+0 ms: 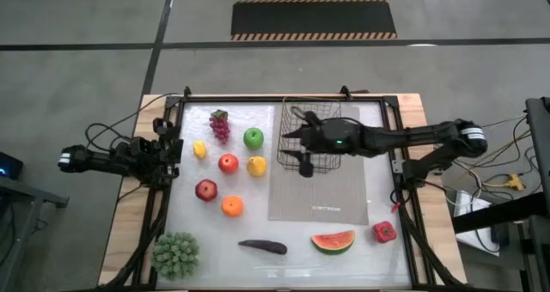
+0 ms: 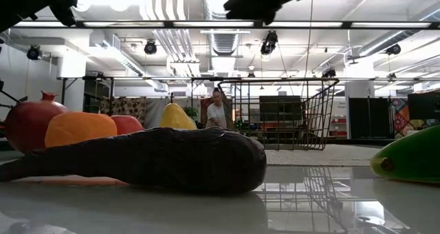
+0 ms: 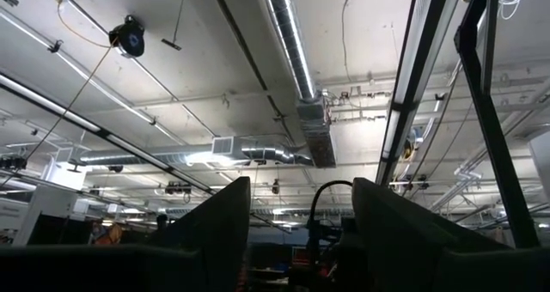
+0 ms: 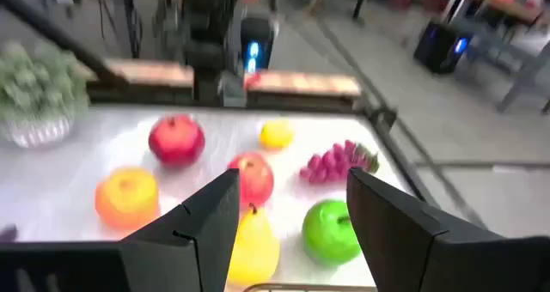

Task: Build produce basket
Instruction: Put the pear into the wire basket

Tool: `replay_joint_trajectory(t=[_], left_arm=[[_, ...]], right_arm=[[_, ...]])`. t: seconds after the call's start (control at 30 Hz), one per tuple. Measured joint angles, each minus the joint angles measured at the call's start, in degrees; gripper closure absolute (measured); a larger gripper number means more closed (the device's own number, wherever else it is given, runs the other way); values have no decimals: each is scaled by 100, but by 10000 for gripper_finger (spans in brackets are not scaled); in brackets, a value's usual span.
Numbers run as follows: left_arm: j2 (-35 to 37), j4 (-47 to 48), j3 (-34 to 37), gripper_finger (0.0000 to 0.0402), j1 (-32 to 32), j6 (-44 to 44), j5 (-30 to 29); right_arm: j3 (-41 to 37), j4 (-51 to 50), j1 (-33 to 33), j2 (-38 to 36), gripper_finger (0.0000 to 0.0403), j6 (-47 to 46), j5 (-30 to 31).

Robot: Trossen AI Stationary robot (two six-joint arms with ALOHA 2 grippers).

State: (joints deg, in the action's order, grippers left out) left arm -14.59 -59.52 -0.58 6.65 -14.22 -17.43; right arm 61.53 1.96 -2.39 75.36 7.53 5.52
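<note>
The black wire basket stands on the grey mat at the far middle of the table. My right gripper hangs open and empty above the basket's left side, pointing toward the produce; it also shows in the right wrist view. Left of the basket lie the grapes, green apple, red apple, yellow pear and orange. The eggplant, watermelon slice and red pepper lie near the front. My left gripper is open at the table's left edge.
A small yellow fruit and a dark red round fruit lie at the left. A bushy green thing stands at the near left corner. A black frame borders the table. A person stands far behind the table.
</note>
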Motion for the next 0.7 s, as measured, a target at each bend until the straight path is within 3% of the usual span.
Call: replay_joint_trajectory(t=[0.27, 0.7], left_arm=[[4, -1, 0, 213, -1, -2, -44], [9, 1, 0, 213, -1, -2, -68]], right_arm=[[1742, -1787, 0, 1276, 202, 5, 1], [3651, -3209, -2, 2873, 202, -42, 2]])
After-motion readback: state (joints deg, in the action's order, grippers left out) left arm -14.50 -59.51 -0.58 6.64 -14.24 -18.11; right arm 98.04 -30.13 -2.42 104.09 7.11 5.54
